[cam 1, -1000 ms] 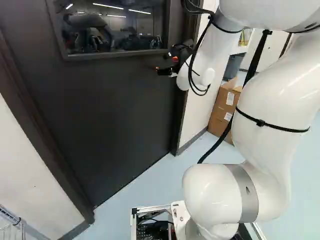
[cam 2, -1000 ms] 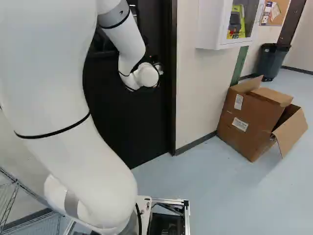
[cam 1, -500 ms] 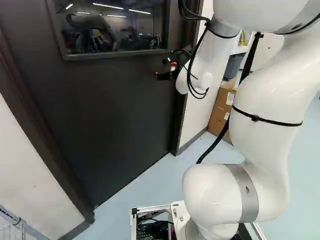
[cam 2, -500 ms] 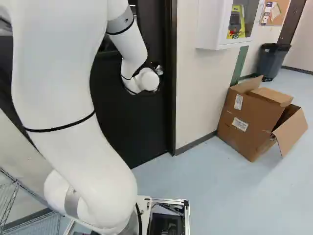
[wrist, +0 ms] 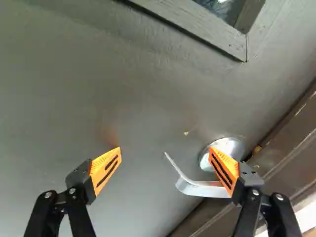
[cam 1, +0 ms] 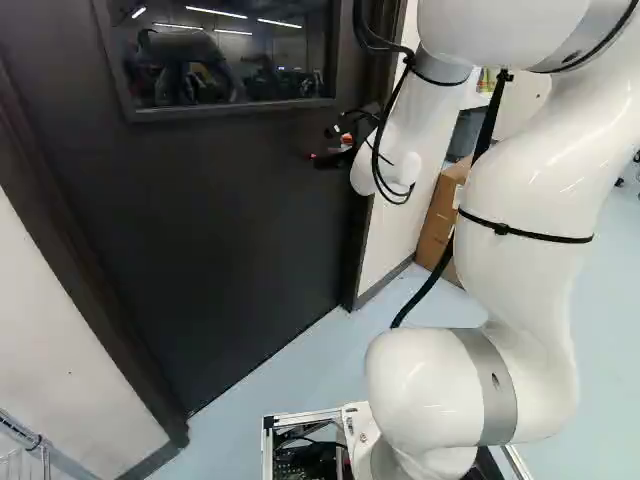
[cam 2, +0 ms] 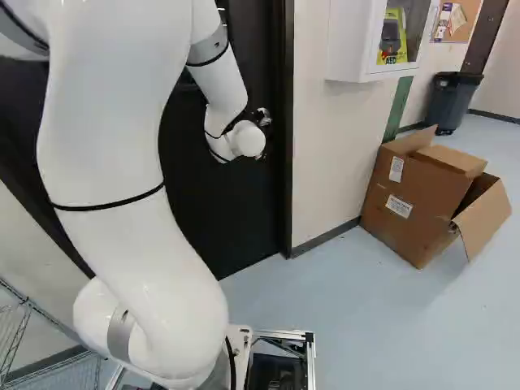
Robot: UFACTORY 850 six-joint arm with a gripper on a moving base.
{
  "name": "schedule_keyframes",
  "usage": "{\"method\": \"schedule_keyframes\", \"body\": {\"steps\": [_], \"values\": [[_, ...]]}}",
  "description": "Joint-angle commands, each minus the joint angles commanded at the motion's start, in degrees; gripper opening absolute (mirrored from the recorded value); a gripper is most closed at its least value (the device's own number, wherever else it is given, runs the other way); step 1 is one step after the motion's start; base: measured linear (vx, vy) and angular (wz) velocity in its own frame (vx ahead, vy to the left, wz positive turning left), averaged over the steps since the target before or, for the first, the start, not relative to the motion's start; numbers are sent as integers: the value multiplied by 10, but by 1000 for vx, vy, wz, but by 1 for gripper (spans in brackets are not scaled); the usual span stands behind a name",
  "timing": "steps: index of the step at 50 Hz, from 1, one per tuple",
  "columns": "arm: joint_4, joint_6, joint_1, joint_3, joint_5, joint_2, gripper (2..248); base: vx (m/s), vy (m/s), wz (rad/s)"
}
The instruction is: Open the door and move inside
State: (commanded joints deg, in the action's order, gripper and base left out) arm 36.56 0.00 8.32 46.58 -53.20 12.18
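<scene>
My gripper (cam 1: 328, 158) is in front of the dark door (cam 1: 230, 230), near its latch edge and below the window. The door stands shut in its frame. In the wrist view my gripper (wrist: 165, 150) is open, its orange-padded fingers wide apart. The silver lever handle (wrist: 197, 187) lies ahead, its bent free end between the fingers; one finger partly covers the round base of the handle. Whether that finger touches the metal, I cannot tell. A shiny piece of the handle (cam 2: 264, 116) shows beside the wrist in the right base view.
The door frame (cam 2: 283, 162) and a pale wall (cam 2: 333, 146) adjoin the handle side. A white cabinet (cam 2: 353, 41) hangs there, with open cardboard boxes (cam 2: 418, 191) below and a dark bin (cam 2: 452, 101) farther back. A wire rack (cam 2: 20, 333) stands at the near left.
The gripper and wrist have shifted slightly lower against the door. My arm's upper links have swung left in the left base view and right in the right one. The base and door have not moved.
</scene>
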Motion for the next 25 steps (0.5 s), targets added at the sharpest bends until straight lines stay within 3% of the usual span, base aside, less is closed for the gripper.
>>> {"method": "schedule_keyframes", "body": {"steps": [25], "values": [[0,0,3,-2,0,29,247,0,0,0]]}}
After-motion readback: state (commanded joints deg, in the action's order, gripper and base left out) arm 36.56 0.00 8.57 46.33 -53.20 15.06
